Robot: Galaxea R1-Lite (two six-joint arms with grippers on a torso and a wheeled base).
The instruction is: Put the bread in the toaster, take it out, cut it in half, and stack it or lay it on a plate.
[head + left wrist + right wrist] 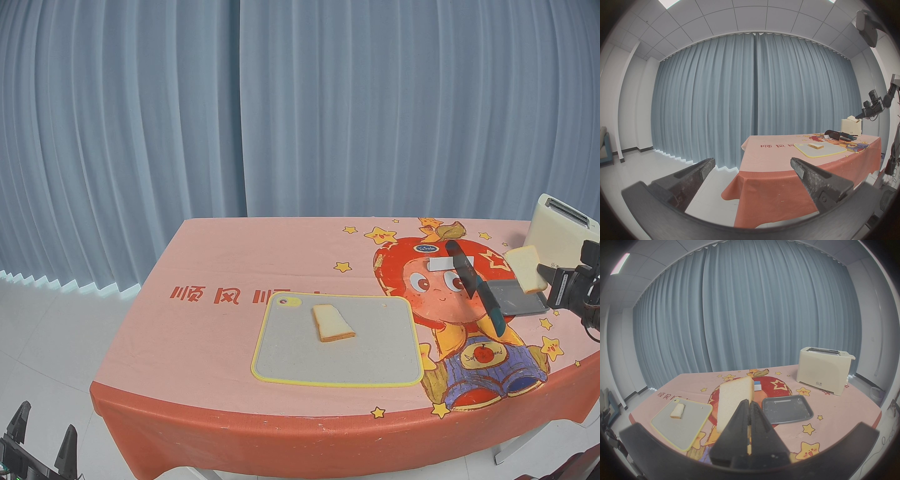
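Pale bread slice (734, 402) gripped in the right pincer (749, 403).

Centre frame, on a pink-clothed table (219, 337): yellow-rimmed board (375, 356) with a piece of bread (333, 322) flat on it. Right of the board, a knife (478, 287) aslant, just left of a dark tray (522, 300). At the right edge, right gripper (542, 270) clamped on a tilted slice (527, 267), between tray and toaster (556, 228). Lower left corner: left gripper (47, 420), fingers spread, off the table. Behind, grey-blue curtain (250, 112).
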